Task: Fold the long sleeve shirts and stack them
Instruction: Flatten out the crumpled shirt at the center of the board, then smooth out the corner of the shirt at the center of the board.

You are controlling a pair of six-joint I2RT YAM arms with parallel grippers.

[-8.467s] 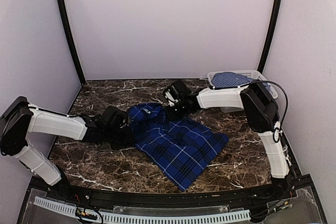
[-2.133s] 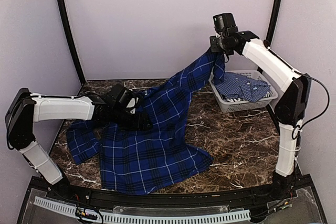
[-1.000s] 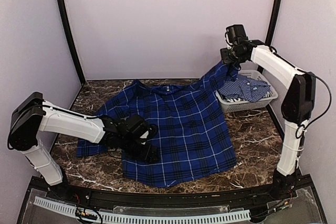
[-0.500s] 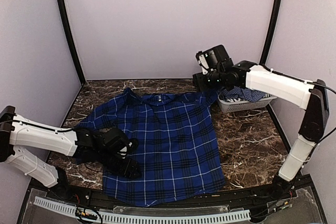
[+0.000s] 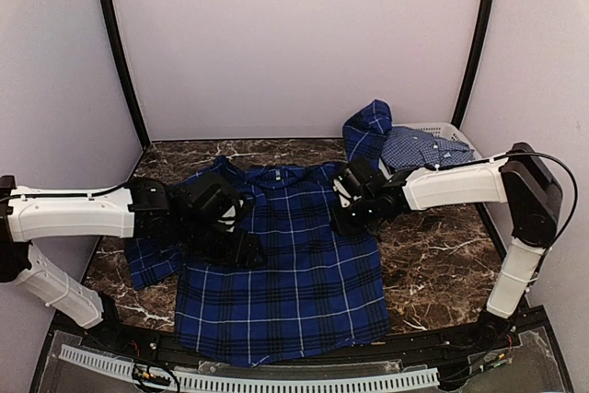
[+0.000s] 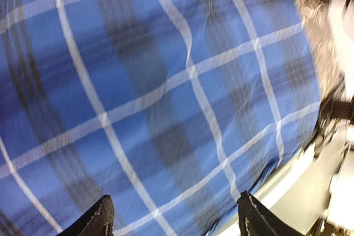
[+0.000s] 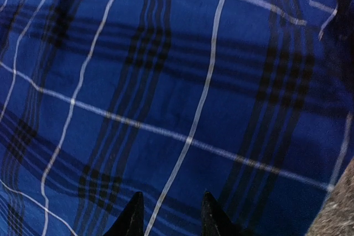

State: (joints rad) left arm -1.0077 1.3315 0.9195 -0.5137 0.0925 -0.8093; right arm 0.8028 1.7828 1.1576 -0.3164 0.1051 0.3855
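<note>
**Plaid shirt spread flat, both grippers over it, nothing gripped**

The dark plaid shirt [image 5: 294, 269] is laid out flat on the marble table [image 5: 442, 264], with the collar at 12 o'clock and the hem at 6 o'clock by the near edge. The flat sleeve [image 5: 147, 260] is spread out at 9 o'clock of the body. The raised sleeve [image 5: 368, 128] is run off toward 1 o'clock and stands up against the basket [image 5: 463, 135]. The basket is set at the table's 2 o'clock corner, and the lighter checked shirt [image 5: 419, 146] is bundled inside it, unfolded.

The left gripper [image 5: 244, 246] is held over the shirt's 9 o'clock side. In the left wrist view its fingertips [image 6: 99, 219] are seen wide apart, with nothing between them and only plaid cloth below.

The right gripper [image 5: 345, 213] is placed at the shirt's 2 o'clock shoulder. In the right wrist view its fingertips [image 7: 133, 214] are seen narrowly apart, and no cloth is seen pinched.

Whether the cloth is touched by either pair of tips cannot be told.
</note>
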